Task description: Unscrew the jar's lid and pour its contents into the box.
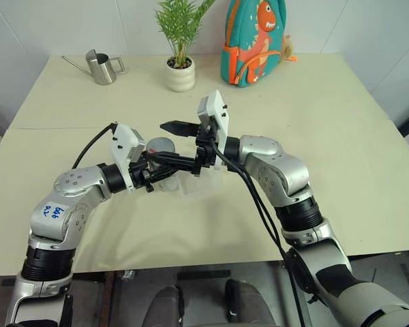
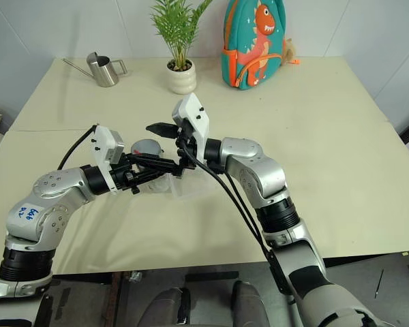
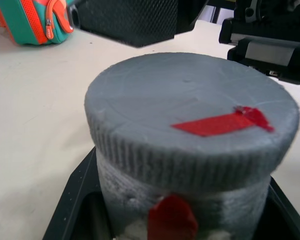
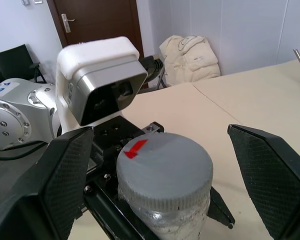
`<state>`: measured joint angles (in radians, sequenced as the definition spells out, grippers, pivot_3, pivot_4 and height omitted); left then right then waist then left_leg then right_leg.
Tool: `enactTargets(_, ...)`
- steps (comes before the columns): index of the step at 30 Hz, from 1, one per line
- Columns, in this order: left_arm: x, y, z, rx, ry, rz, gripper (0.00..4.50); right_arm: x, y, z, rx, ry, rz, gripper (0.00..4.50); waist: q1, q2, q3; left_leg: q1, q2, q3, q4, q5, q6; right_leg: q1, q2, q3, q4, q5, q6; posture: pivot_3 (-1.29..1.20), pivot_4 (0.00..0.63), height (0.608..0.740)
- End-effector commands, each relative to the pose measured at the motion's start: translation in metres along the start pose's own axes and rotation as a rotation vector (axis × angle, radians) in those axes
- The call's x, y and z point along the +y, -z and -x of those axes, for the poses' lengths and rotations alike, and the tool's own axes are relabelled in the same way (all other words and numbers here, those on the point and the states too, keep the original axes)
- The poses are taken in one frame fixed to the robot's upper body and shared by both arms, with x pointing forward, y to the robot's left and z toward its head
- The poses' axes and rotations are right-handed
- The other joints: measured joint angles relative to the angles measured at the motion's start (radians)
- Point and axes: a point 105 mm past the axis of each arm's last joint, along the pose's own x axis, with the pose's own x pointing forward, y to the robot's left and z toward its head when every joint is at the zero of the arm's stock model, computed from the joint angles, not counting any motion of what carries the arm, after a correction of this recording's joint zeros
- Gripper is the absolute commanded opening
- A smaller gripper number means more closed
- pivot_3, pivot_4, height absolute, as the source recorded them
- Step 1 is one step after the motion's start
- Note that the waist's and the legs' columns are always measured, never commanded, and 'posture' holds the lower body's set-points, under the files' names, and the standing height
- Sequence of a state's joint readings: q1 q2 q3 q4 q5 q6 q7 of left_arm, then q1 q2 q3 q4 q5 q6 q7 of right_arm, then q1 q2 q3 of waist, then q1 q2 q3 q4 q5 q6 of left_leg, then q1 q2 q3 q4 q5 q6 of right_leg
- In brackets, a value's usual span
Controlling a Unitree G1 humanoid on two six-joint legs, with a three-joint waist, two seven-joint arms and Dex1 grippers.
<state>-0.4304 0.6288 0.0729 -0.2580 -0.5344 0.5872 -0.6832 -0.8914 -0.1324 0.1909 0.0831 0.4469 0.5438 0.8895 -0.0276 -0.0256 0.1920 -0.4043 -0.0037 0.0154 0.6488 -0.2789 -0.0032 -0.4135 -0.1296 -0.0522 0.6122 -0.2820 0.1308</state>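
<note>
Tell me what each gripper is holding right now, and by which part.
The left gripper holds the jar by its body, below the lid, which is on. The right gripper holds nothing; its open fingers straddle the lid without touching.

Work surface: two pale cream tables (image 1: 341,157) butted together — seam visible on the left. White walls (image 1: 54,27) behind. Brown door (image 4: 97,20) with a metal handle, black chair (image 4: 12,62) beside it, cream bundle (image 4: 190,55) against the wall. Lighting is even.
</note>
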Motion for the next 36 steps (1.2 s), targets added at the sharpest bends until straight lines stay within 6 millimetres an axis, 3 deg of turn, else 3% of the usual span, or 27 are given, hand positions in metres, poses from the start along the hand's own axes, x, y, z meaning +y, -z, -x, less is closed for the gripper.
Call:
enactTargets(1,0.001,-0.014,0.002,-0.045,-0.004,-0.051,2.02,0.005,-0.004,-0.002,-0.010,-0.026,0.051,4.50,0.000,0.000,0.000,0.000,0.000,0.000,0.000,0.000,0.000,0.000,0.000,0.000,0.000,0.000,0.000,0.00,0.150,0.740)
enactTargets(4,0.004,-0.015,0.003,-0.048,-0.016,-0.055,2.02,0.003,-0.002,-0.002,-0.005,-0.018,0.053,4.31,0.000,0.000,0.000,0.000,0.000,0.000,0.000,0.000,0.000,0.000,0.000,0.000,0.000,0.000,0.000,0.00,0.150,0.740)
enactTargets(10,0.004,-0.015,0.003,-0.047,-0.013,-0.057,2.02,0.003,-0.002,-0.004,-0.014,-0.016,0.052,2.61,0.000,0.000,0.000,0.000,0.000,0.000,0.000,0.000,0.000,0.000,0.000,0.000,0.000,0.000,0.000,0.00,0.150,0.740)
enactTargets(11,0.003,-0.015,0.003,-0.048,-0.012,-0.056,2.02,0.003,-0.002,-0.004,-0.017,-0.019,0.051,2.54,0.000,0.000,0.000,0.000,0.000,0.000,0.000,0.000,0.000,0.000,0.000,0.000,0.000,0.000,0.000,0.00,0.150,0.740)
enactTargets(17,0.001,-0.019,0.004,-0.057,0.025,-0.079,2.02,0.006,-0.009,0.000,-0.049,-0.064,0.052,2.54,0.000,0.000,0.000,0.000,0.000,0.000,0.000,0.000,0.000,0.000,0.000,0.000,0.000,0.000,0.000,0.00,0.150,0.740)
enactTargets(22,-0.002,-0.031,0.012,-0.073,0.189,-0.178,2.02,0.025,-0.027,0.020,-0.033,-0.333,0.087,2.54,0.001,0.000,0.000,0.000,-0.001,0.001,0.000,0.000,0.000,0.000,0.000,0.000,0.000,0.000,0.000,0.00,0.150,0.740)
enactTargets(26,-0.010,-0.044,0.017,-0.086,0.336,-0.167,2.02,0.025,-0.045,0.028,0.000,-0.448,0.149,2.54,0.000,0.000,0.000,0.000,-0.001,0.002,0.001,0.000,0.000,0.000,0.001,0.000,-0.001,0.000,0.000,0.00,0.150,0.740)
enactTargets(34,-0.025,-0.037,0.010,-0.096,0.410,-0.214,2.02,0.026,-0.056,0.029,0.009,-0.518,0.175,2.54,0.000,0.000,0.000,0.001,0.000,0.004,0.001,0.000,0.000,0.000,0.002,0.000,0.000,0.000,0.000,0.00,0.150,0.740)
enactTargets(36,-0.023,-0.040,0.009,-0.111,0.392,-0.207,2.02,0.023,-0.056,0.029,0.011,-0.502,0.155,3.28,0.000,0.000,0.000,0.000,0.000,0.004,0.001,0.000,0.000,0.000,0.001,0.000,0.000,0.000,0.000,0.00,0.150,0.740)
